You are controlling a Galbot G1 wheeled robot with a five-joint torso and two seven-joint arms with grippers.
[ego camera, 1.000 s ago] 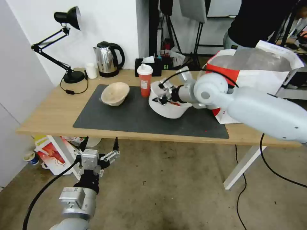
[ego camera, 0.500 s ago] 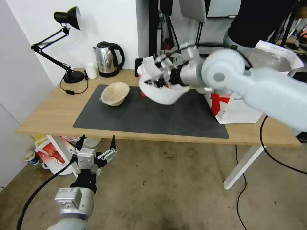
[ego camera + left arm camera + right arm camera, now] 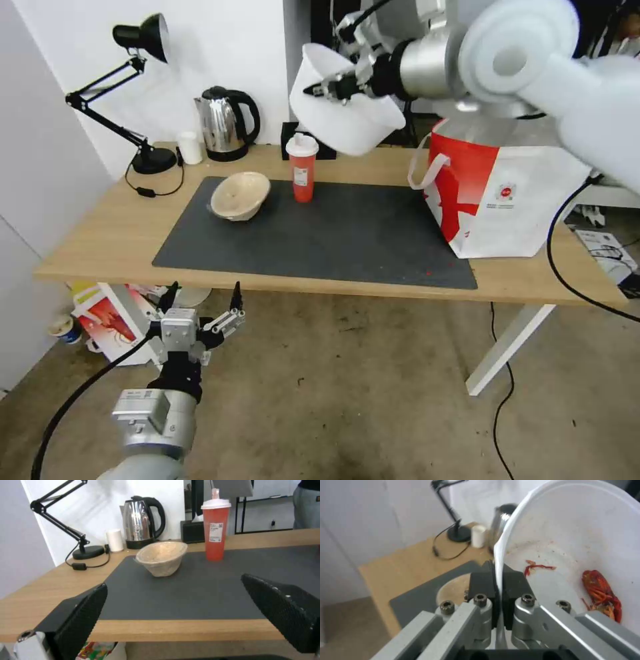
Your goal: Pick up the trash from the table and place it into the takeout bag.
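Trash: one white bowl [image 3: 347, 113] aloft (pinched by right pincer [image 3: 320, 89]), two resting.

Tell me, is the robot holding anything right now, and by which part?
Yes. The right gripper pinches the large white bowl by its rim, up above the table. The left gripper holds nothing.

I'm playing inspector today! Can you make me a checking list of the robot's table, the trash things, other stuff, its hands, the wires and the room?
Surface: wooden table with dark grey mat; a few red specks near the mat's front right corner.
Job's things: white bowl with red scraps held in the air; beige bowl and red cup on the mat; takeout bag at the table's right end.
Clutter: kettle, small white cup, desk lamp.
Grippers: right gripper pinches the white bowl's rim; left gripper open, in front of the table and higher than its top.
Cables: lamp cord on the table; black cable hanging at right.
Surroundings: white wall, printed bag under the table.
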